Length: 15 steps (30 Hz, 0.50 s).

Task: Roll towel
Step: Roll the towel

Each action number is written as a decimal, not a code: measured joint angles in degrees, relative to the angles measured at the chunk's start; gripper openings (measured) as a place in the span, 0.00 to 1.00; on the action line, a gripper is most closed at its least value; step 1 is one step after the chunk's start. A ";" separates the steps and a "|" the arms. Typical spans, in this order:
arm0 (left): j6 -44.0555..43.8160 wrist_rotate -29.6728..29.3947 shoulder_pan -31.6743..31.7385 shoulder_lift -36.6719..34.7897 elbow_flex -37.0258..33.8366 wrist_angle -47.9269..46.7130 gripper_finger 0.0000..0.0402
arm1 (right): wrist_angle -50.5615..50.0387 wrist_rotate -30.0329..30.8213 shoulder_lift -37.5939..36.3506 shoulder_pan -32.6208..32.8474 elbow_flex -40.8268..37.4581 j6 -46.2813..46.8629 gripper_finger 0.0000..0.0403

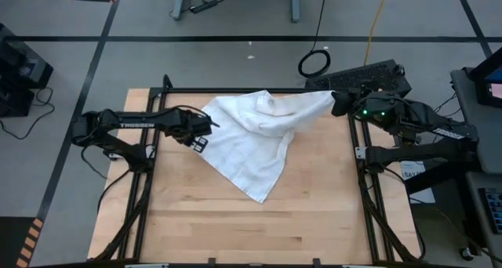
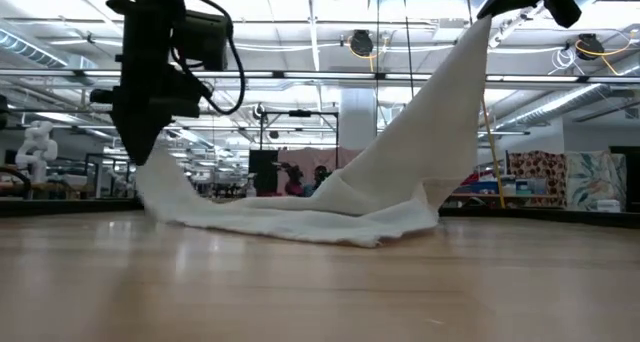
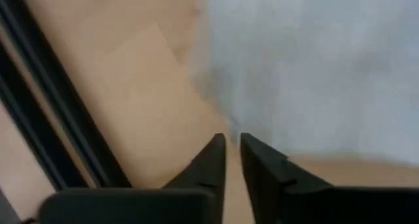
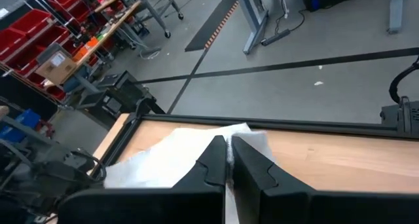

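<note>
The right claw (image 1: 336, 102) is closed on a corner of the towel (image 1: 255, 139), pinching the white cloth between its fingers (image 4: 213, 162) and holding that corner high above the far right edge of the desk (image 1: 314, 213); in the low view the cloth rises from the wood in a steep taut sheet up to the claw (image 2: 500, 0) near the picture's top. The left claw (image 1: 205, 135) is at the towel's left edge, low over the desk, its fingers (image 3: 211, 162) a narrow gap apart with bare wood showing between them and the cloth lying just past their tips, so it grips nothing. The towel sits on the far half of the desk: its upper part is bunched and folded between the two claws, and one corner trails toward the middle of the wood, lying flat. The near half of the desk is bare wood right out to the black frame rail (image 1: 149, 182) that runs along its left side, and the strip between the towel and the right rail is open too.
</note>
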 joint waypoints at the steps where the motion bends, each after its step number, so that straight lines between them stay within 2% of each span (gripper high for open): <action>1: -0.82 0.91 -0.06 0.04 -0.09 -0.37 0.19 | 0.00 -0.01 -0.17 0.00 0.00 -0.02 0.00; 5: -4.23 2.49 0.07 0.02 -0.08 -4.77 0.37 | -0.46 -2.00 -0.66 0.00 0.01 -0.03 0.00; 8: -1.96 1.28 0.22 -0.48 0.90 -7.41 0.49 | -0.51 -4.43 -0.77 0.00 0.02 0.10 0.00; 11: 9.09 1.82 0.51 -1.07 1.72 2.43 0.55 | -0.60 -6.03 -0.75 0.00 0.00 0.35 0.00; 15: 24.21 3.79 2.05 2.74 0.71 16.62 0.50 | -0.58 -6.07 -0.73 0.00 0.01 0.39 0.00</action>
